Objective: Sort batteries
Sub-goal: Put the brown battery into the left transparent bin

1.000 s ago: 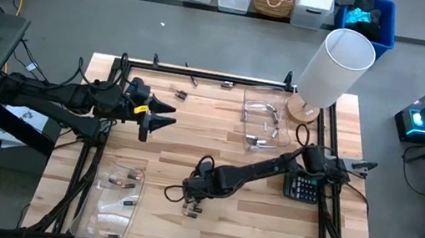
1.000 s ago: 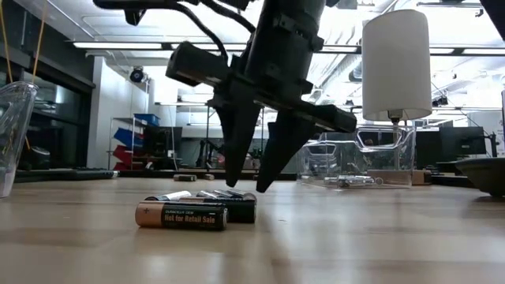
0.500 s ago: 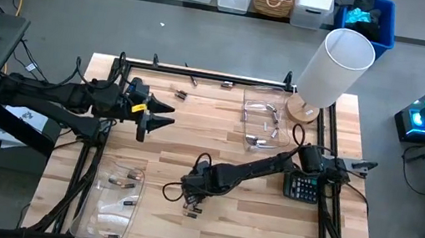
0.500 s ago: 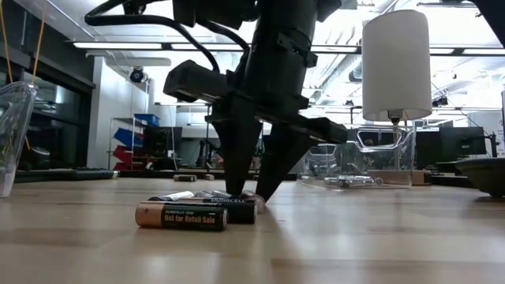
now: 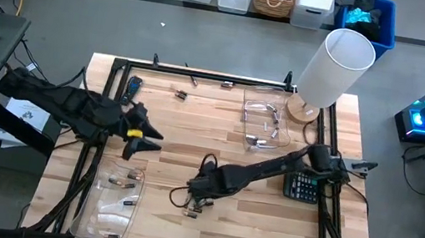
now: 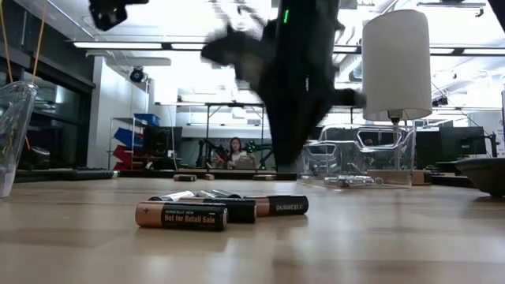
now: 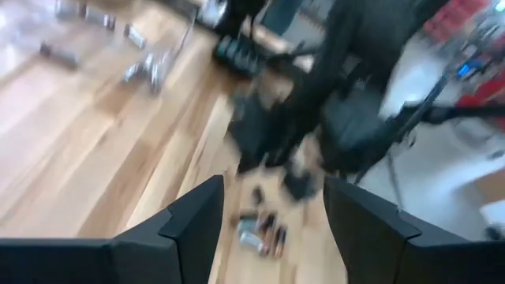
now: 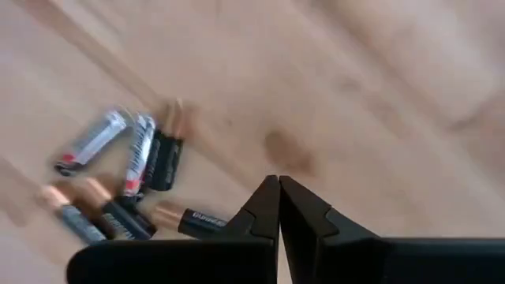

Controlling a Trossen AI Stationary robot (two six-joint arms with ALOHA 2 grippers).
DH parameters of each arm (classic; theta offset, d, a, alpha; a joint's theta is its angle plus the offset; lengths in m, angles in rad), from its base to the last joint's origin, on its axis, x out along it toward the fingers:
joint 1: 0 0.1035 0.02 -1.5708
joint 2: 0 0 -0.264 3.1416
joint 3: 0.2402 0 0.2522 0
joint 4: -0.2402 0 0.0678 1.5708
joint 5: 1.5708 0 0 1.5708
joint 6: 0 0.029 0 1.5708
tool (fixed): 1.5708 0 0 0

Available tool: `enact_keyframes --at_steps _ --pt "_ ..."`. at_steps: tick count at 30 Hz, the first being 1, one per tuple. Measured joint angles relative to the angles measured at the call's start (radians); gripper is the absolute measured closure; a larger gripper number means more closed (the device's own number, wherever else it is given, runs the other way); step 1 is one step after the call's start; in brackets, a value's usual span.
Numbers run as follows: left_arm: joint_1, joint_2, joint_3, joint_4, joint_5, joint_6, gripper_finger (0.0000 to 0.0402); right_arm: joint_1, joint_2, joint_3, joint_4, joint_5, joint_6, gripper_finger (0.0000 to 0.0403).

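Several batteries [image 8: 126, 181], dark with copper ends and silvery ones, lie loose in a small pile on the wood near the table's middle [image 5: 196, 209]. One dark battery [image 6: 280, 207] lies a little apart from the rest. My right gripper [image 8: 278, 183] is shut and empty, hovering just above the pile [image 6: 288, 154]. My left gripper [image 7: 272, 201] is open and empty at the table's left [image 5: 142, 136], pointing toward the pile [image 7: 260, 229].
A clear tray [image 5: 111, 201] at the near left holds a few dark batteries. Another clear tray [image 5: 263, 122] at the far right holds silvery ones. A calculator [image 5: 301, 185] lies at the right edge, a remote [image 5: 132, 86] at the far left, and a white lamp [image 5: 334, 70] in the far right corner.
My right gripper went down into the pile, then rose clear of it. One dark battery slid out of the pile and now lies apart. My left gripper moved toward the table's near edge and turned toward the pile.
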Motion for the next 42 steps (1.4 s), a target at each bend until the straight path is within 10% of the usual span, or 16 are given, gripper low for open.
enact_keyframes --at_steps 9,17,25,34,42 --pt "-0.079 0.043 0.0 -0.06 -0.051 -0.074 0.0193 0.036 -0.125 0.004 0.064 -0.048 -0.247 0.0369" --pt "-0.089 0.076 0.0 -0.062 -0.059 -0.074 0.0193 0.145 -0.037 0.002 0.127 -0.009 -0.862 0.0223" --pt "-0.089 0.084 0.0 -0.06 -0.059 -0.074 0.0193 0.133 0.043 0.002 0.131 -0.029 -0.924 0.016" --pt "-0.089 0.085 0.0 -0.048 -0.057 -0.074 0.0193 0.101 0.104 0.007 0.156 -0.017 -0.957 0.018" --pt "-0.133 0.09 0.002 -0.187 0.04 -0.11 0.0193 0.109 0.122 0.017 0.115 -0.061 -0.87 0.0369"
